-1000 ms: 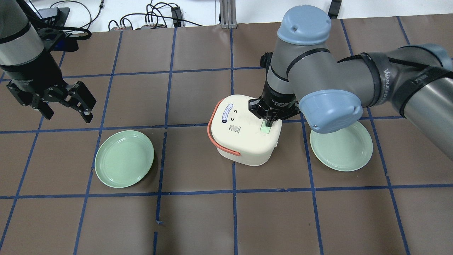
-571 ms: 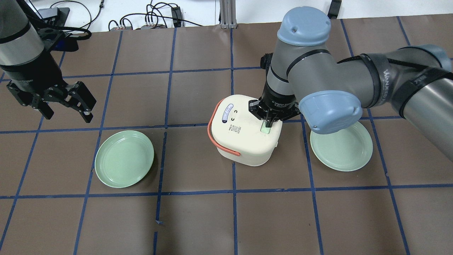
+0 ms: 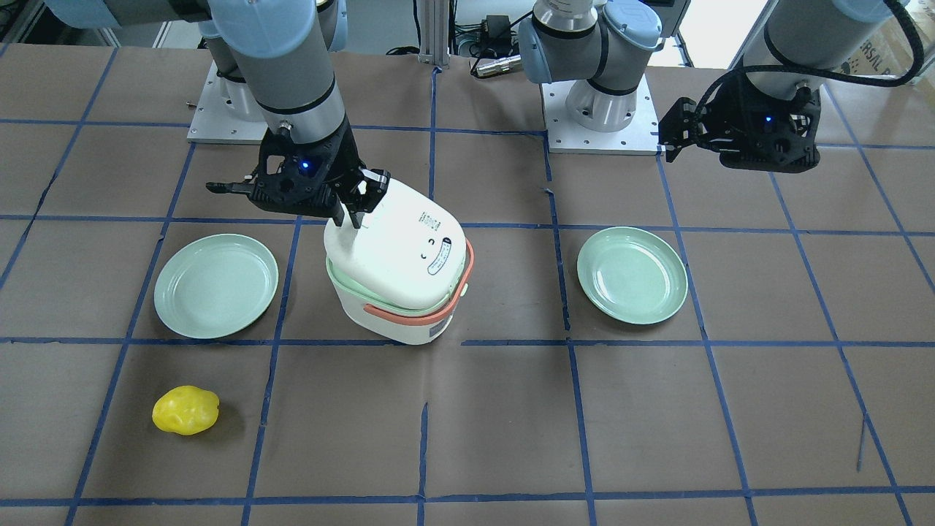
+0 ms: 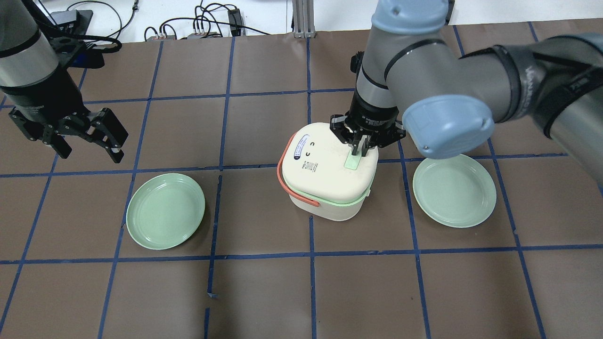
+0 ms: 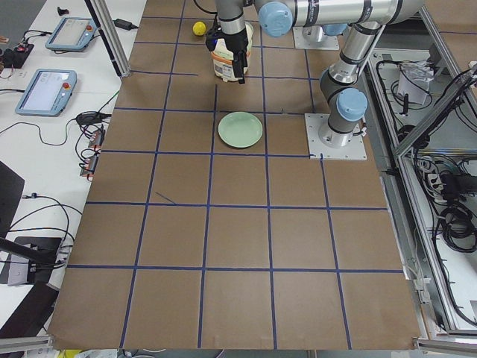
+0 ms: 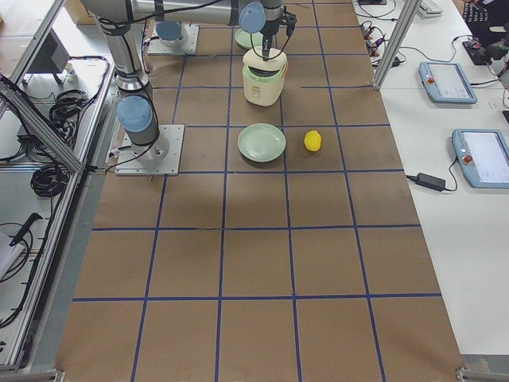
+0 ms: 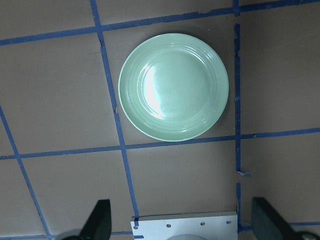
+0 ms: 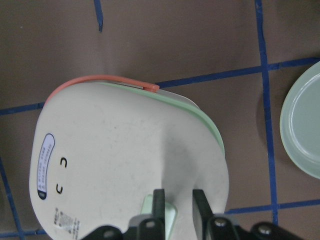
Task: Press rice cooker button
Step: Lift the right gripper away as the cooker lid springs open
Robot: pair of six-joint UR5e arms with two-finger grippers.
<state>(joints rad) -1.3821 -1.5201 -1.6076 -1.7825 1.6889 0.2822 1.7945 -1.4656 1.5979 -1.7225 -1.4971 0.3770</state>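
The white rice cooker (image 4: 325,174) with a coral-orange handle stands mid-table; it also shows in the front view (image 3: 394,256) and the right wrist view (image 8: 125,165). Its lid sits ajar, tilted up at the button end, so the mint-green rim (image 4: 351,201) shows under it. My right gripper (image 4: 359,151) points down with its fingers close together, the tips at the mint-green button (image 4: 352,162) on the lid. In the right wrist view the gripper (image 8: 179,197) holds nothing. My left gripper (image 4: 89,150) hangs open and empty at the far left.
One mint-green plate (image 4: 165,210) lies left of the cooker, below my left gripper, and shows in the left wrist view (image 7: 173,87). A second plate (image 4: 454,190) lies right of the cooker. A yellow object (image 3: 185,410) lies near the operators' edge.
The cooker's lid has popped up, and the mint-green rim now shows beneath it. My right gripper has risen with the lid. The left arm has not moved.
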